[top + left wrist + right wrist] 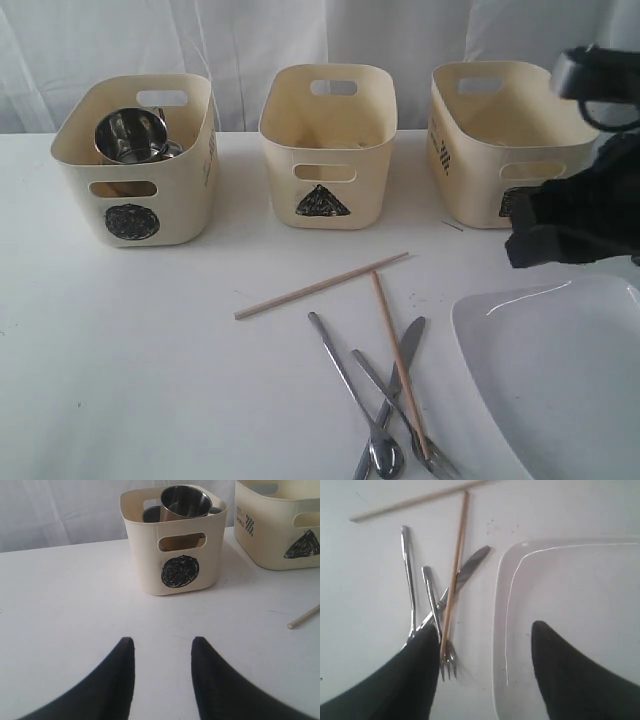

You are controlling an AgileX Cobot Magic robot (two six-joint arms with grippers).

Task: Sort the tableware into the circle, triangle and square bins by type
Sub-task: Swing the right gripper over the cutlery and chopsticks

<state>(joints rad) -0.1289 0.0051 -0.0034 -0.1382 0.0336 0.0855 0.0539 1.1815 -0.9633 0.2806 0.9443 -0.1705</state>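
Three cream bins stand in a row at the back: circle (130,190), triangle (325,150), square (490,150). A steel mug (130,135) sits in the circle bin (175,555). Two wooden chopsticks (320,285) (400,365), a spoon (350,395), a knife (400,355) and a fork (405,415) lie crossed on the table. The large white plate (560,370) lies at front right. My right gripper (485,627) hangs open above the plate's rim (502,630); one finger is over the fork (432,600), the other over the plate. My left gripper (162,640) is open over bare table, facing the circle bin.
The right arm (580,210) covers the square bin's front mark. The triangle bin (280,525) shows nothing inside from here. A white curtain hangs behind the bins. One chopstick's end (302,617) lies off to the side of the left gripper.
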